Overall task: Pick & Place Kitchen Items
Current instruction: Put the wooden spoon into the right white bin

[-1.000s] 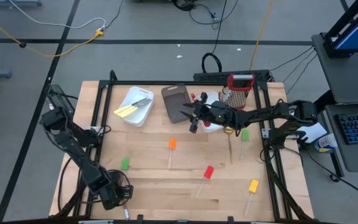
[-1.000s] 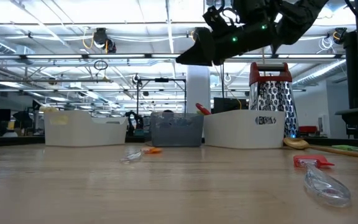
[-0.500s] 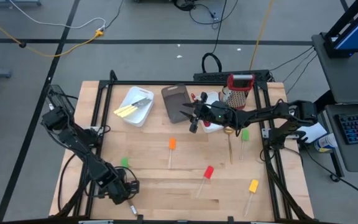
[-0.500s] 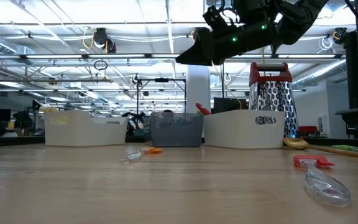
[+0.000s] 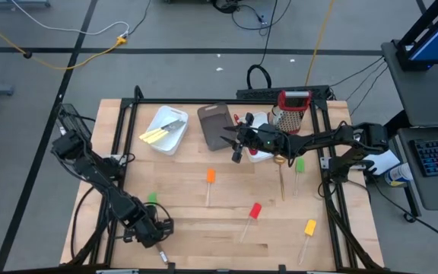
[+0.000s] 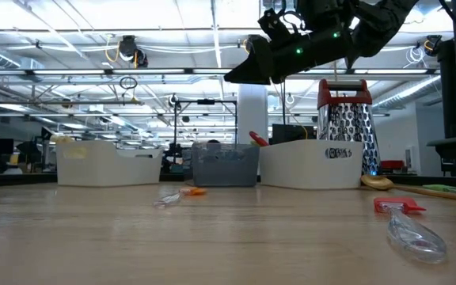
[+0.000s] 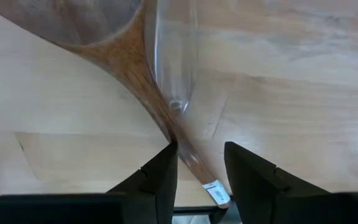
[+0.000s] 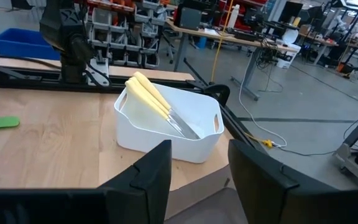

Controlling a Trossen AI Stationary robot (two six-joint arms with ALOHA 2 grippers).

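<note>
Nearest the front edge of the table (image 5: 204, 242), towards its left corner, the left gripper (image 7: 201, 177) is seen low over the wood. Its jaws stand apart. A wooden handle (image 7: 145, 93) runs through the gap, close against one finger, and the gap is wider than the handle, so no clamping is shown. The tip of a clear handle (image 7: 174, 56) lies on the table just beyond the fingers.

Near the front right corner a yellow-headed spatula (image 5: 309, 227) is laid flat. A little farther in, a red-headed spatula (image 5: 255, 211) lies right of the middle, and a green-headed spatula (image 5: 153, 199) is found just behind the left gripper. An orange-headed spatula (image 5: 210, 176) rests near the centre of the table.

Farther back on the right, a brown-handled spoon (image 5: 280, 173) and a green-headed spatula (image 5: 299, 164) lie side by side, apart from each other.

The right gripper (image 8: 197, 168) is held high above the back half of the table, beside a brown tub (image 5: 213, 122), with its jaws parted and nothing between them. Towards the back left, cream-handled knives (image 5: 154, 135) are lying in a white tub (image 5: 175, 142). A second white tub (image 5: 257, 119) sits under the right arm, and a red-topped grater (image 5: 293, 106) stands by the back edge.
</note>
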